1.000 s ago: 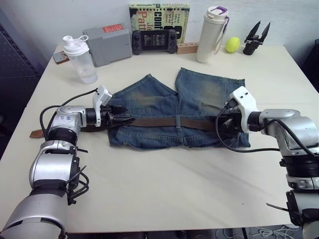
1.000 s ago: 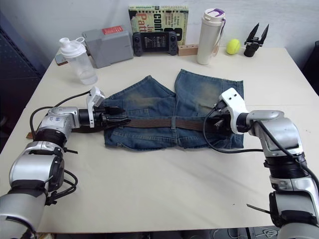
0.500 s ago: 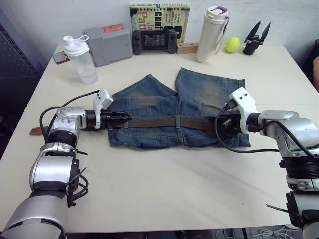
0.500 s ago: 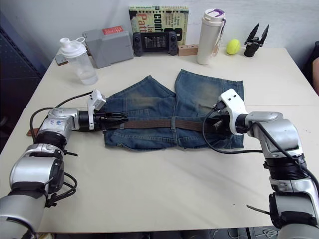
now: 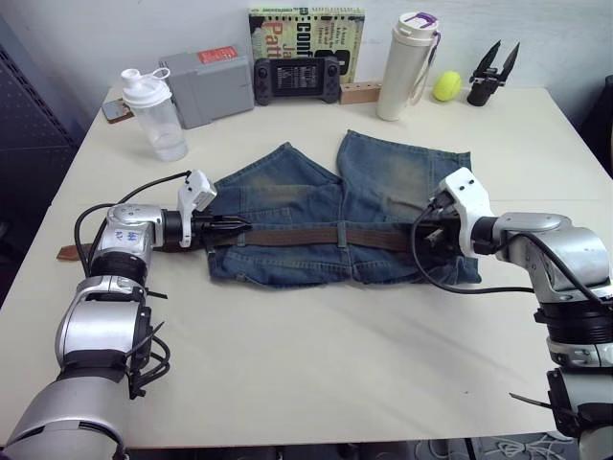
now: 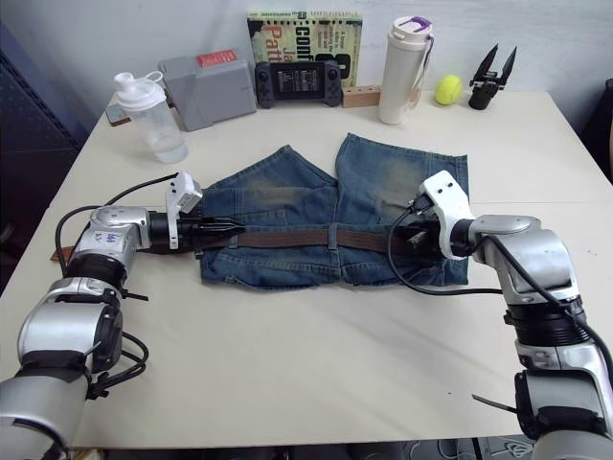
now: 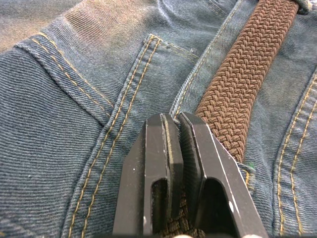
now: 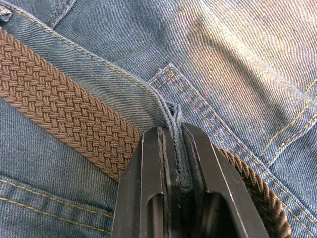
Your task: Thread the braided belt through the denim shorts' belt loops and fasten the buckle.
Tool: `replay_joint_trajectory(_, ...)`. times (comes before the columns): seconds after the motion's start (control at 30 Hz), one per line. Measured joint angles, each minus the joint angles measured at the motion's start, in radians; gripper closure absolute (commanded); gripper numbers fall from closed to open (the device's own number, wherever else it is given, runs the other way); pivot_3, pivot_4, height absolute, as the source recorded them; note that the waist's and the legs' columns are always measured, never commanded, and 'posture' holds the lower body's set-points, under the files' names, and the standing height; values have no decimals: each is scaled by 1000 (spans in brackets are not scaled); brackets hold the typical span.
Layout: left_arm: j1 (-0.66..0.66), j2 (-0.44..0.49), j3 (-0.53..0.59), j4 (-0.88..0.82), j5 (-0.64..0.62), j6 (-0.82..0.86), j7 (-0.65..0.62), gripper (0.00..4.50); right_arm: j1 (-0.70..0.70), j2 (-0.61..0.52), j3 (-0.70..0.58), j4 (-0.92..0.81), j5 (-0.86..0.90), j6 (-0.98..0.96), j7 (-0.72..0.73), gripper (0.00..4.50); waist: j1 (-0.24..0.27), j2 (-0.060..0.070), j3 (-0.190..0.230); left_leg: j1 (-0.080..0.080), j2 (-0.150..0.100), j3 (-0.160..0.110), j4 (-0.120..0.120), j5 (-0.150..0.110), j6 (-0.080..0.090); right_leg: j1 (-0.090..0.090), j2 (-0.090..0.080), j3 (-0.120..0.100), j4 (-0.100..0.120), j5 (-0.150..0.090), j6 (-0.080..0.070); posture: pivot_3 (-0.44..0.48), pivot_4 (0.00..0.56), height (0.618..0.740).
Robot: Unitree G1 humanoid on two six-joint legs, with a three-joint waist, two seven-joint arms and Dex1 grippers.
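Across the waistband of the faded blue denim shorts (image 5: 330,216), which lie flat mid-tabletop (image 5: 316,364), runs the dark brown braided belt (image 5: 306,236). At the shorts' left edge the left gripper (image 7: 172,130) has its fingers closed on the belt. At the right edge the right gripper (image 8: 173,136) is clamped on the edge of the denim waistband.

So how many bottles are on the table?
2. A clear shaker bottle stands at the table's far left, next to the grey box. A tall white bottle with a purple lid stands at the far side, beside the yellow-green ball.
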State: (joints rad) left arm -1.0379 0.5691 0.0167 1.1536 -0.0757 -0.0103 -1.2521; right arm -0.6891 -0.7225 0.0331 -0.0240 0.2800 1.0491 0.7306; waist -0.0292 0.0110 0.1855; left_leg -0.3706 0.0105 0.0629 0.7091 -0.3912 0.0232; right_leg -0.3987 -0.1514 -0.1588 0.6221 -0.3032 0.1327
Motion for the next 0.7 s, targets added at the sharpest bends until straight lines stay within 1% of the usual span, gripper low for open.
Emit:
replay_joint_trajectory(0.17, 6, 3, 6, -4, 0, -22, -1, 4455, 0, 8, -2, 0, 1, -1, -9, 4500, 0, 0, 0, 0, 0, 0, 0, 0, 0, 0, 0, 0, 0, 0, 0, 0, 150, 731)
replay_joint_trajectory(0.27, 16, 9, 26, -38, -12, -36, 2, 4455, 0, 17, -13, -2, 11, -1, -17, 4500, 0, 0, 0, 0, 0, 0, 0, 0, 0, 0, 0, 0, 0, 0, 0, 0, 150, 731)
replay_joint_trajectory(0.37, 76, 37, 62, -224, -56, -53, -5, 4455, 31, 21, -55, -40, 32, -8, -27, 4500, -1, 0, 0, 0, 1, -1, 0, 0, 0, 0, 0, 0, 1, 0, 0, 0, 150, 731)
replay_joint_trajectory(0.4, 126, 49, 77, -324, -76, -59, -3, 4455, 60, 22, -81, -72, 46, -24, -26, 4500, -1, 0, 0, 0, 1, -1, 0, 0, 0, 0, 0, 0, 1, 0, 0, 0, 150, 731)
replay_joint_trajectory(0.47, 199, 62, 85, -433, -86, -69, 10, 4455, 93, 21, -109, -109, 61, -42, -26, 4500, -2, 0, 0, 1, 1, -1, 0, 0, 0, 0, 0, 0, 2, 0, 0, 0, 150, 731)
replay_joint_trajectory(0.5, 274, 71, 87, -528, -85, -99, 30, 4455, 131, 17, -133, -148, 67, -75, -22, 4500, -1, 0, 0, 1, 1, -2, 0, 0, 0, 0, 0, 0, 2, 0, 0, 0, 150, 731)
replay_joint_trajectory(0.53, 327, 75, 89, -574, -75, -144, 53, 4455, 163, 12, -153, -174, 76, -100, -16, 4500, 0, 0, 0, 1, 1, -2, 0, 0, 0, 0, 0, 0, 2, 0, 0, 0, 150, 731)
replay_joint_trajectory(0.57, 401, 78, 91, -630, -40, -251, 113, 4455, 214, 10, -187, -218, 88, -152, 1, 4500, 2, 0, 0, 1, 1, -2, 0, 0, 0, 0, 0, 1, 2, 0, 0, 0, 150, 731)
replay_joint_trajectory(0.6, 432, 79, 92, -651, -27, -299, 136, 4455, 240, 9, -204, -241, 97, -176, 13, 4500, 2, 0, 0, 1, 1, -2, 0, 0, 0, 0, 0, 1, 2, 0, 0, 0, 150, 731)
replay_joint_trajectory(0.67, 535, 77, 114, -725, 34, -488, 251, 4455, 351, -7, -262, -336, 125, -269, 69, 4500, 7, 0, 0, 0, 1, -2, 1, 0, -1, 0, 0, 1, 2, 0, 0, 0, 150, 731)
replay_joint_trajectory(0.7, 568, 77, 128, -744, 59, -556, 300, 4455, 396, -19, -281, -373, 135, -297, 93, 4500, 10, 0, 0, 0, 1, -2, 2, 0, -1, 1, 0, 1, 2, 0, 0, 0, 150, 731)
